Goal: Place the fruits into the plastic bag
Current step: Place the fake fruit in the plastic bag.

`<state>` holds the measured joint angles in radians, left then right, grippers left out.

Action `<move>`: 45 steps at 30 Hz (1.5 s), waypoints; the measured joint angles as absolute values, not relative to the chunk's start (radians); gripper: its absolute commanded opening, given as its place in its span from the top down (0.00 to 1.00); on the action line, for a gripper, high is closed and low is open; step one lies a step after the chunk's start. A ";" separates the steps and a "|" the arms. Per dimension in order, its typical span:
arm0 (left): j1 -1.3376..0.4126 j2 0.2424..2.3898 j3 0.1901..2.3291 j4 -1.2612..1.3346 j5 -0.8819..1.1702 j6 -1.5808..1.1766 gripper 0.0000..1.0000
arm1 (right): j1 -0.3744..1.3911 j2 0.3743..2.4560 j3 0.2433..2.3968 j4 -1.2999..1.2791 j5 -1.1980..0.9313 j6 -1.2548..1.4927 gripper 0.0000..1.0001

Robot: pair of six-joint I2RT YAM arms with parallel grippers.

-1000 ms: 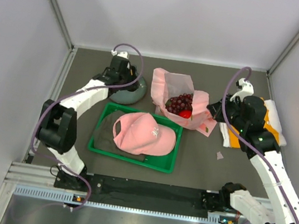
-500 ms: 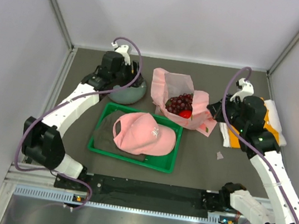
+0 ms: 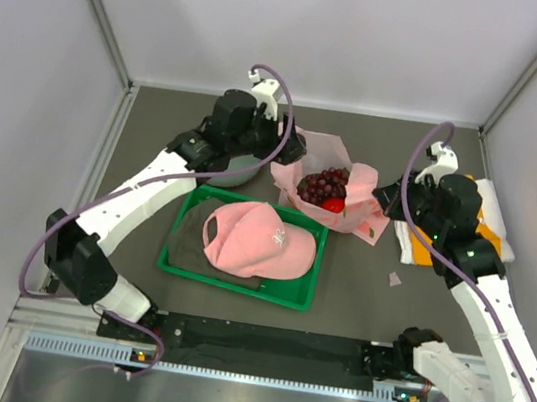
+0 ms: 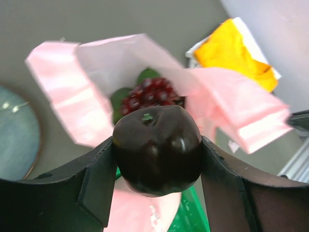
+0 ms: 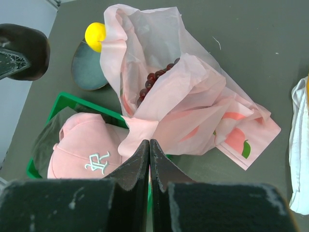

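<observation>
The left gripper (image 3: 286, 149) is hovering over the open mouth of the plastic bag (image 3: 355, 196). Its jaws are clamping a dark brown round fruit (image 4: 157, 151) across its widest part, with the stem end facing the wrist camera. The fruit is looking smooth, glossy and firm, so it is probably slippery but solid enough to take this squeeze, and a hold at the equator should stop it squirting out. The bag is lying on the surface just beyond the green tray (image 3: 236, 284), already cradling dark red grapes (image 3: 325, 181) and a red fruit (image 3: 334, 206). Being thin, limp film, it is sagging with its walls folding inward, so the fruit wants releasing low and over the middle of the opening, gently, since grapes bruise easily. The right gripper (image 5: 149, 145) is sitting at the bag's right edge with its jaws pressed together; whether any film is pinched between them is not showing. A yellow citrus (image 5: 95, 34) is resting on the grey dish (image 5: 84, 72).
</observation>
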<state>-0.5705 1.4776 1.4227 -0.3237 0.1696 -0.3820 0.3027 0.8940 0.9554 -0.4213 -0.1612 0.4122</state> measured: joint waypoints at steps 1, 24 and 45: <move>-0.580 1.483 1.434 -0.323 0.173 -0.382 0.57 | 0.303 0.894 0.955 -0.421 -0.162 0.412 1.00; -0.618 1.923 1.721 -0.352 0.196 -0.392 0.57 | 0.303 0.890 0.936 -0.422 -0.178 0.413 1.00; -0.618 2.228 1.883 -0.368 0.016 -0.378 0.29 | 0.303 0.833 0.937 -0.459 -0.161 0.412 1.00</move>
